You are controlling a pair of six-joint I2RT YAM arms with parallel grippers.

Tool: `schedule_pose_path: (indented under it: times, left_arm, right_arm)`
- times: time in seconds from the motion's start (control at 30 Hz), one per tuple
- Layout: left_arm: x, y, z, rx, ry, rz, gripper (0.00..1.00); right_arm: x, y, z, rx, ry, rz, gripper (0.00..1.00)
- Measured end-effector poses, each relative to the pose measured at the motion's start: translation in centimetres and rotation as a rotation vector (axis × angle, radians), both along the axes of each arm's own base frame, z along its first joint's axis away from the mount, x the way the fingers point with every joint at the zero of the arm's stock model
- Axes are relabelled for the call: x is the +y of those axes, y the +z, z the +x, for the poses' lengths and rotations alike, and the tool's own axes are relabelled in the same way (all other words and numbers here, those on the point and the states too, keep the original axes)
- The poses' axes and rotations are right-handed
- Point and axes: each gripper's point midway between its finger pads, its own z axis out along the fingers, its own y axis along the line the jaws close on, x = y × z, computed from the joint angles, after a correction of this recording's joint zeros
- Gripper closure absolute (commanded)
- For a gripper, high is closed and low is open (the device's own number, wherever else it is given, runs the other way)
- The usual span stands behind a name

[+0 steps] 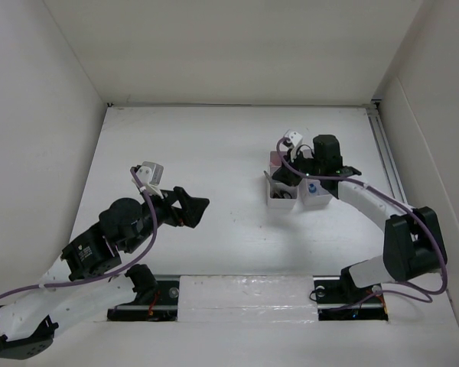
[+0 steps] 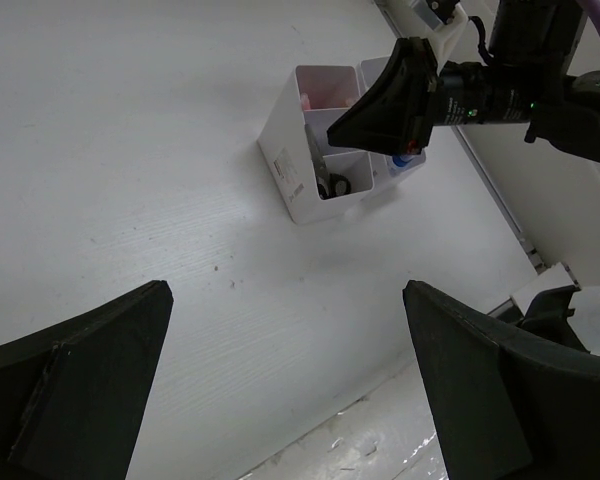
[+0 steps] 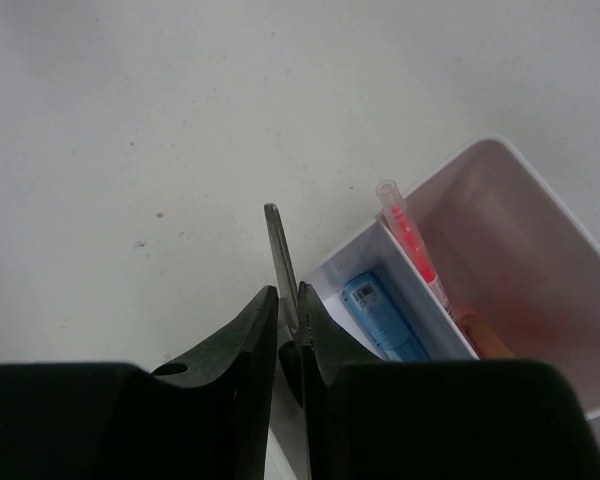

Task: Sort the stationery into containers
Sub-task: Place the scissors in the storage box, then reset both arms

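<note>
Fingers [image 3: 230,345] pinch one scissors [image 3: 278,255]; two boxes [image 2: 288,172].

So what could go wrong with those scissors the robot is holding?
The right gripper pinches the scissors by their thin blade, so they might swing or slip out. The blade sits right beside a wall of the white box; it could catch there, nudge the box, or fall onto the table. The compartments nearby already hold a blue marker and a pink pen, so room looks tight.
</note>
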Motion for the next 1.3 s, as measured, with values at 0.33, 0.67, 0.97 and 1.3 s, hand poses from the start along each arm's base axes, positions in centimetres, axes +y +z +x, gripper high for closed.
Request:
schedule_pose_path:
  times: [0.33,0.67,0.97,1.3]
  left_arm:
    - [0.0,0.0,0.0,0.000,0.001,0.001,0.00]
    - [1.9,-0.6,1.5,0.023,0.156,0.003,0.00]
    - [7.5,-2.2,3.4,0.078,0.488,0.013,0.00]
    - [14.2,0.6,1.1,0.030,0.704,-0.228,0.00]
  right_arm:
    - [-0.2,2.7,-0.3,-0.063,-0.010,0.024,0.79]
    - [-0.8,11.5,-1.8,-0.218,-0.225,0.122,0.01]
    - [-5.8,21.8,-8.0,-0.271,-0.635,0.445,0.01]
    - [-13.7,23.9,-15.1,-0.179,-0.875,0.636,0.01]
